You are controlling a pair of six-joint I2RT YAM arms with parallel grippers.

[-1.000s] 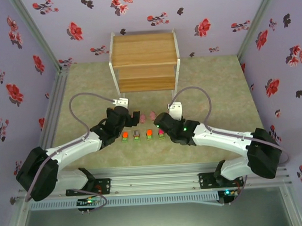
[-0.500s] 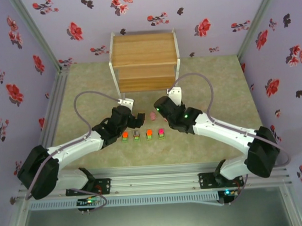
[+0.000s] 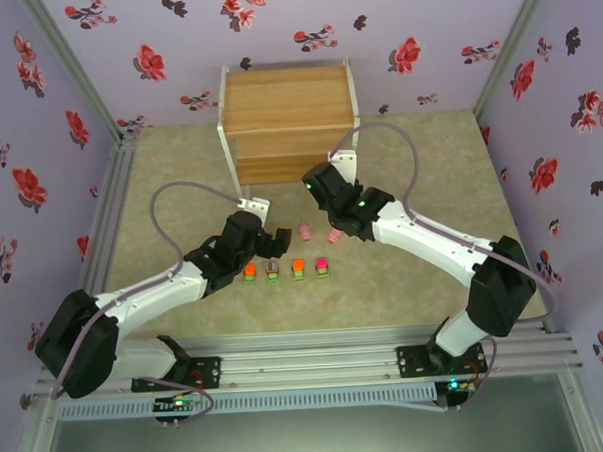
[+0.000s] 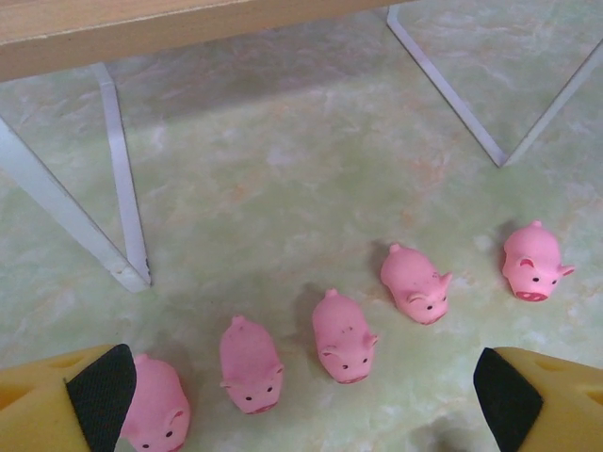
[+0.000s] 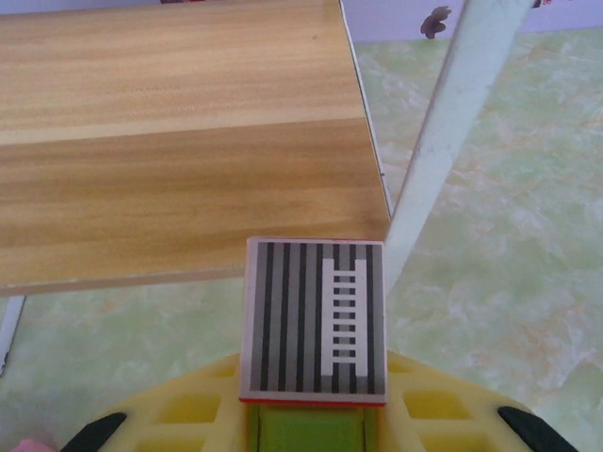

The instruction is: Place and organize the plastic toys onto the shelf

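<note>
Now a grey striped block toy (image 5: 316, 315) is pinched by the right gripper (image 5: 311, 424) just before the shelf (image 5: 179, 141). The left gripper (image 4: 303, 395) is spread wide above pink pigs (image 4: 342, 336).

Lilac flowered walls (image 3: 124, 54); pale green marbled table (image 3: 430, 180).

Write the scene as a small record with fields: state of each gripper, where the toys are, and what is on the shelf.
left gripper: open, holding nothing, facing the pink pigs
right gripper: shut on grey striped block toy, before the shelf
pink pigs: five in a row on the table
other block toys: four in a row on the table
shelf: no toy seen on top tier
</note>
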